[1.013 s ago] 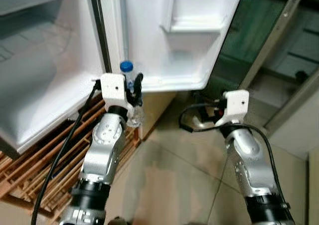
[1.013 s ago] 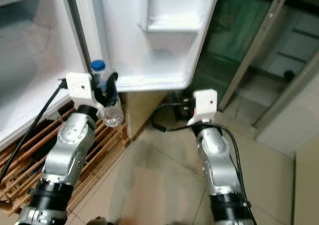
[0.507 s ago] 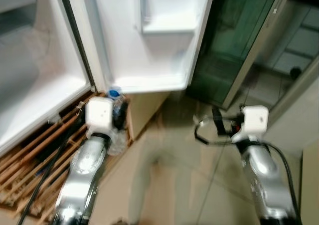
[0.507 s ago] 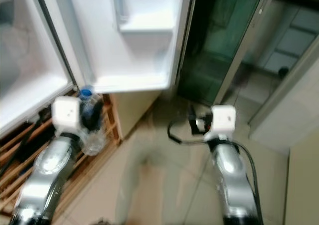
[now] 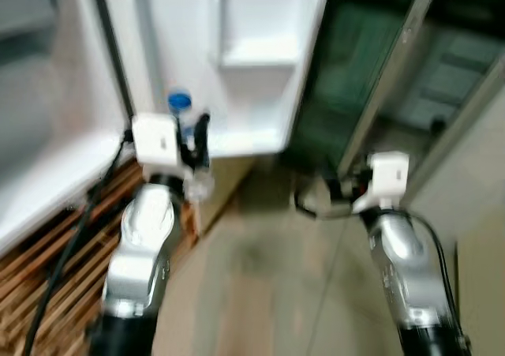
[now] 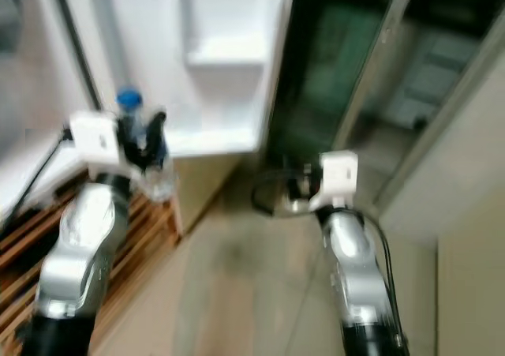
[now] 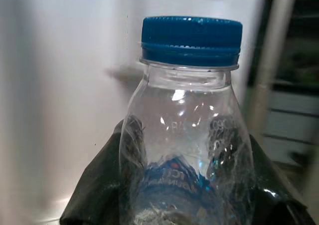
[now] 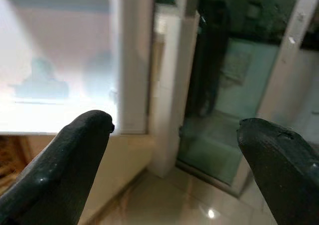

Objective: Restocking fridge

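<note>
A clear water bottle [image 5: 187, 147] with a blue cap [image 7: 191, 33] stands upright in my left gripper [image 5: 193, 139], whose black fingers [image 7: 102, 185] are shut around its body. The bottle is in front of the lower edge of the open white fridge door [image 5: 237, 72], near the door shelf [image 5: 256, 52]. My right gripper [image 8: 179, 135] is open with nothing between its fingers, and its arm [image 5: 390, 230] is held out over the floor, right of the door. The head views are blurred.
The fridge body [image 5: 47, 135] stands at the left over a wooden slatted pallet [image 5: 47, 269]. A dark glass door with a pale frame [image 5: 394, 64] is to the right. A tiled floor [image 5: 268, 293] lies between my arms.
The camera has shifted and blurred. My left gripper has lifted the bottle from below the door's bottom edge to just in front of it. The right arm has moved a little, at the same height.
</note>
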Controlling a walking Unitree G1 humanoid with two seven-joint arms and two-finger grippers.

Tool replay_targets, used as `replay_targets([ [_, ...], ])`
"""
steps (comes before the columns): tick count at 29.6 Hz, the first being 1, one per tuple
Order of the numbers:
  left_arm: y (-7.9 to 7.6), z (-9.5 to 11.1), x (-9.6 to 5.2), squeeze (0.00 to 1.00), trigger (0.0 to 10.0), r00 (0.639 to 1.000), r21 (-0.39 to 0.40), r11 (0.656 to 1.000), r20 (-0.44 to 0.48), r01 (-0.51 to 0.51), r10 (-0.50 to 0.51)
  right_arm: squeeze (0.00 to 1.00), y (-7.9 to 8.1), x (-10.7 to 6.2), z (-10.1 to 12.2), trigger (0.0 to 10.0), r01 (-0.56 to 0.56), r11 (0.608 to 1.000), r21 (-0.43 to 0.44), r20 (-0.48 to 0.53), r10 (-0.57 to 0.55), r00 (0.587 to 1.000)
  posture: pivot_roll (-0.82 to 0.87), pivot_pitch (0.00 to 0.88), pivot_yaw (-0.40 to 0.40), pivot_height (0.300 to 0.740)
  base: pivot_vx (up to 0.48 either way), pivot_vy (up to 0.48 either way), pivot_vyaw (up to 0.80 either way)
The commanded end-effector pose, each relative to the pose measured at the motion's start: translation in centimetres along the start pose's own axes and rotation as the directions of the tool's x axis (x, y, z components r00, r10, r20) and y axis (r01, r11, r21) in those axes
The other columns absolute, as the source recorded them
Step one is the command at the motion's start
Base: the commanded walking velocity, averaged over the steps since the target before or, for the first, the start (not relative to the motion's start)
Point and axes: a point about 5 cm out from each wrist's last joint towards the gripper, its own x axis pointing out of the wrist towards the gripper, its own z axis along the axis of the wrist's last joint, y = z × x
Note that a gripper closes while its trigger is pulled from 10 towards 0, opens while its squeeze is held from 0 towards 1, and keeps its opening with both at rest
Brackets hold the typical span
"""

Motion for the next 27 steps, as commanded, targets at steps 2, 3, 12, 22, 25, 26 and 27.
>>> replay_targets([
  [2, 0.5, 1.4, 0.4, 0.0, 10.0, 0.998, 0.016, 1.0, 0.054, -0.013, 0.012, 0.14, 0.5, 0.4, 0.2, 10.0, -0.017, 1.0, 0.001, 0.015, 0.017, 1.0, -0.08, 0.0, -0.026, 0.74, 0.48, 0.0, 0.0],
  [3, 0.6, 1.6, 0.6, 0.0, 10.0, 0.998, 0.014, 1.0, 0.058, -0.016, 0.015, 0.13, 0.5, 0.4, 0.2, 10.0, -0.017, 1.0, 0.002, 0.014, 0.017, 1.0, -0.08, 0.0, -0.026, 0.74, 0.48, 0.0, 0.0],
  [12, 1.3, 3.0, 1.3, 0.0, 10.0, 0.988, 0.011, 0.995, 0.121, -0.101, 0.099, 0.14, 0.7, 0.4, 0.2, 10.0, -0.027, 1.0, 0.005, 0.017, 0.027, 0.999, -0.1, 0.0, -0.02, 0.74, 0.427, 0.0, 0.0],
  [22, 2.1, 5.3, 1.9, 0.0, 10.0, 0.95, 0.114, 0.978, 0.281, -0.177, 0.139, 0.13, 1.0, 0.0, 0.3, 10.0, -0.048, 0.999, 0.012, 0.018, 0.047, 0.999, -0.12, 0.0, -0.02, 0.74, 0.0, 0.0, 0.0],
  [25, 2.1, 4.8, 2.2, 0.0, 10.0, 0.949, 0.165, 0.971, 0.292, -0.171, 0.118, 0.14, 0.9, 0.0, 0.3, 10.0, -0.051, 0.999, 0.012, 0.017, 0.05, 0.999, -0.12, 0.0, -0.02, 0.74, 0.0, 0.0, 0.0],
  [26, 2.1, 4.5, 2.3, 0.0, 10.0, 0.949, 0.194, 0.967, 0.296, -0.168, 0.106, 0.14, 0.9, -0.1, 0.3, 10.0, -0.051, 0.999, 0.011, 0.016, 0.051, 0.999, -0.13, 0.0, -0.021, 0.74, 0.0, 0.0, 0.0],
  [27, 2.2, 4.3, 2.4, 0.0, 10.0, 0.949, 0.219, 0.961, 0.301, -0.167, 0.097, 0.14, 0.9, -0.1, 0.3, 10.0, -0.051, 0.999, 0.01, 0.016, 0.051, 0.999, -0.13, 0.0, -0.021, 0.74, 0.0, 0.0, 0.0],
])
